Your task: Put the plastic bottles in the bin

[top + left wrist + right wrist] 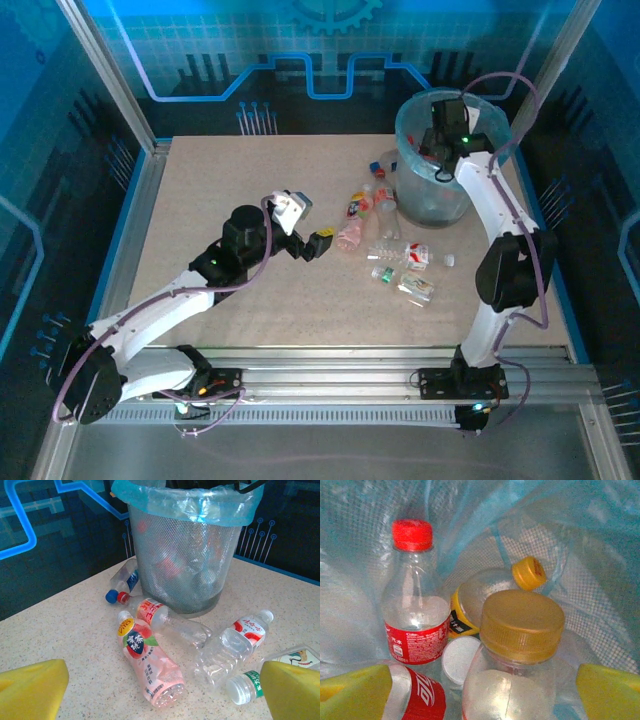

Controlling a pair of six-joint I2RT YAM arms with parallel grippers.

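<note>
- Right wrist, looking down inside the bin (600, 580): right gripper (482, 690) spread wide, clasping nothing, amber-capped bottle (520, 650) loose between the pads (357, 690), red-capped cola bottle (415, 605) beside it.
- Could hook the blue liner bag (470, 510) on lifting out, then drag or tip the bin and spill its load.
- Might also catch the amber cap with a pad if raised crookedly and carry that bottle out over the rim.
- Over the table (200, 200), left gripper (318, 244) likewise wide and empty, facing the pink bottle (150, 665); several plastic bottles (416, 257) lying near the bin's foot.
- Risks pinching two at once: clear white-capped bottle (232, 647) and green-capped one (244, 687) touching, close to the pink one.
- Round, light, crushable: apt to roll off or squirt out under a skewed squeeze.
- Could clash arm against arm if carried to the bin too soon, with the rim occupied.
</note>
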